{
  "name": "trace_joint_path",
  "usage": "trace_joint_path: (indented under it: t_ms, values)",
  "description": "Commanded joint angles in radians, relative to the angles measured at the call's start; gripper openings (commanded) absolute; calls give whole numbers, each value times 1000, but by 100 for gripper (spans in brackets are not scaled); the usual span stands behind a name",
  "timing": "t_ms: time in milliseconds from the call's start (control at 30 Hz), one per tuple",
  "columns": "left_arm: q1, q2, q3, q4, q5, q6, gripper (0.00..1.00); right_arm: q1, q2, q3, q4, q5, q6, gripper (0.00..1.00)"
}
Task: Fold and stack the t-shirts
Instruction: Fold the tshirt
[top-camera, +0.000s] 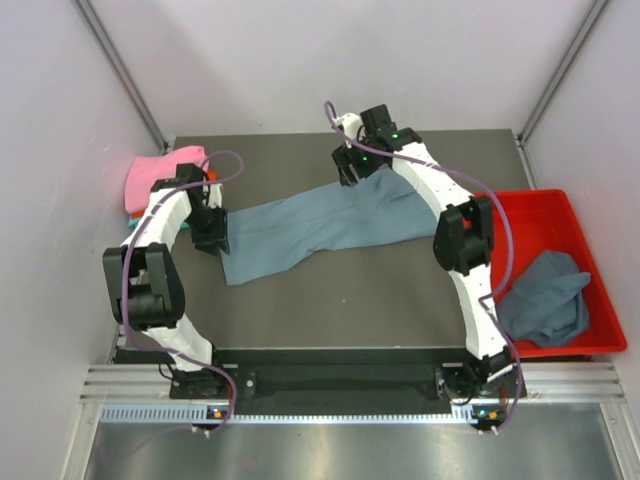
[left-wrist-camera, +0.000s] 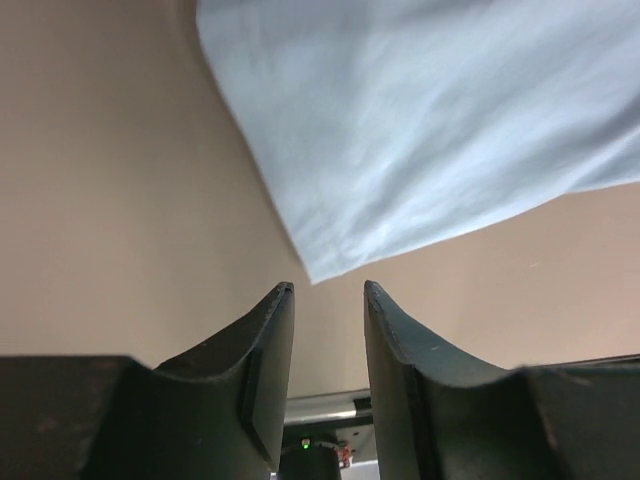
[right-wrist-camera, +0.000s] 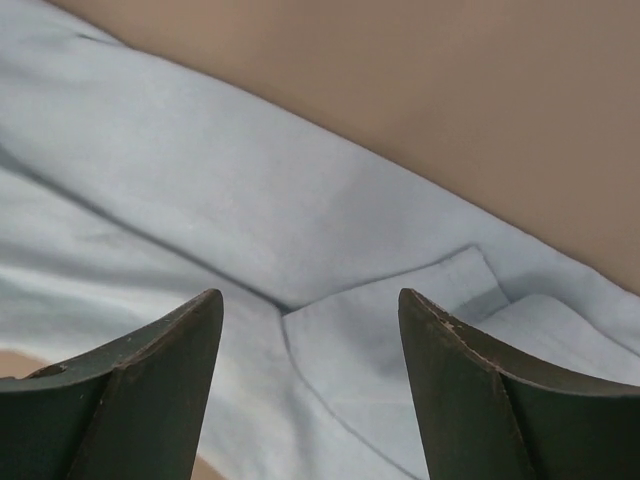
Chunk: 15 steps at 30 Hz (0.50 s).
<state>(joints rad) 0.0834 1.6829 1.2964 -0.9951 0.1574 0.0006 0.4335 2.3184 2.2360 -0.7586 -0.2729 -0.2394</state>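
Observation:
A slate blue-grey t-shirt (top-camera: 320, 228) lies folded lengthwise in a long band across the middle of the table. My left gripper (top-camera: 212, 238) is open and empty at the shirt's left end; in the left wrist view its fingertips (left-wrist-camera: 283, 292) stand just short of a shirt corner (left-wrist-camera: 312, 270). My right gripper (top-camera: 350, 172) is open and empty over the shirt's back edge, just right of its middle; the right wrist view shows the shirt's sleeve and hem (right-wrist-camera: 400, 320) between its open jaws. A second blue-grey shirt (top-camera: 545, 297) lies crumpled in the red tray. Pink, orange and teal shirts (top-camera: 158, 175) are stacked at the far left.
The shallow red tray (top-camera: 548, 215) sits at the table's right edge. The stack of shirts sits at the table's far left corner, beside the left arm. White walls and metal posts enclose the table on three sides.

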Motion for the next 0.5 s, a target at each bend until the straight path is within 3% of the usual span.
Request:
trace_joint_path:
  t_ms: [0, 233, 467]
  values:
    - [-11, 41, 92, 19, 50, 1, 39, -12, 41, 50, 28, 87, 14, 70]
    - [-80, 145, 150, 41, 140, 2, 33, 4, 73, 43, 96, 296, -15, 60]
    - [-184, 202, 173, 35, 177, 1, 28, 11, 140, 100, 104, 322, -20, 55]
